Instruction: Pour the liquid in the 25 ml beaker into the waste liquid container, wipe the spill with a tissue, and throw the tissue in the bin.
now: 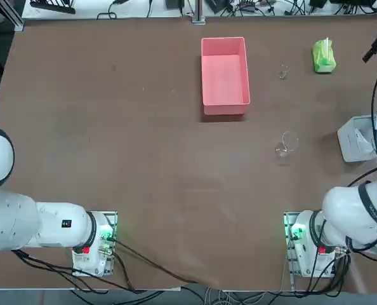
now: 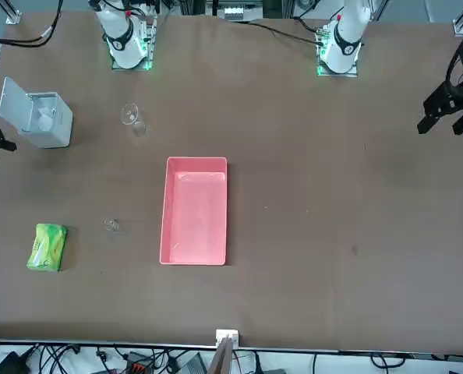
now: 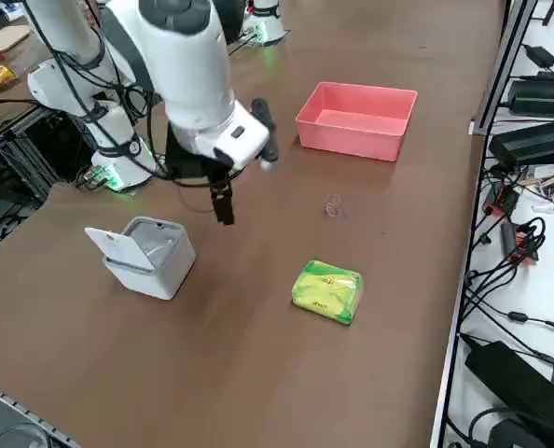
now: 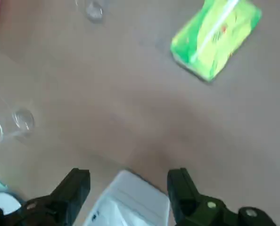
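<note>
The 25 ml beaker (image 1: 283, 72) stands upright on the brown table, between the waste liquid container (image 1: 224, 98), a pink tub, and a green tissue pack (image 1: 324, 56). It also shows in the side view as a tiny clear beaker (image 3: 333, 205). My right gripper (image 4: 129, 175) hangs open above the table, over the white bin (image 3: 156, 266), with nothing between its fingers (image 4: 76, 186). The bin's lid stands open. A pale lump (image 2: 46, 117) lies inside the bin; I cannot tell whether it is the tissue.
A larger clear glass vessel (image 1: 287, 143) stands between the bin (image 1: 357, 143) and the pink tub. The bin sits near the table's right edge. Cables and equipment run along the far edge of the table.
</note>
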Controlling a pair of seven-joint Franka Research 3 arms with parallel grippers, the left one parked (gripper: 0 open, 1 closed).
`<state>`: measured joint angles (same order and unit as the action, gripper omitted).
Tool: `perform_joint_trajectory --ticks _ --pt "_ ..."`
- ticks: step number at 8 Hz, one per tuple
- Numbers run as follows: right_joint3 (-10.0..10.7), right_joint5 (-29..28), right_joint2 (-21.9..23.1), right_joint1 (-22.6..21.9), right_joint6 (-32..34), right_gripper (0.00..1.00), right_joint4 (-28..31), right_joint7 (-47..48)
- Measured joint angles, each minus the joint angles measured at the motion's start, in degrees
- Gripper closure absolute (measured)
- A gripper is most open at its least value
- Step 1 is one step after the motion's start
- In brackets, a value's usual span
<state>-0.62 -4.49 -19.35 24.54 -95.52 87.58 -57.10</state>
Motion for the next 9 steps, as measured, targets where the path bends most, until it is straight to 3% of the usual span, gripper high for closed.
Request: perform_joint_trajectory --ticks 3,9 --pt "-0.1 -1.2 1.2 -4.6 0.3 0.00 -2.2 12.1" --pt "-0.2 0.6 7.7 -18.4 7.2 0.00 -2.8 55.0"
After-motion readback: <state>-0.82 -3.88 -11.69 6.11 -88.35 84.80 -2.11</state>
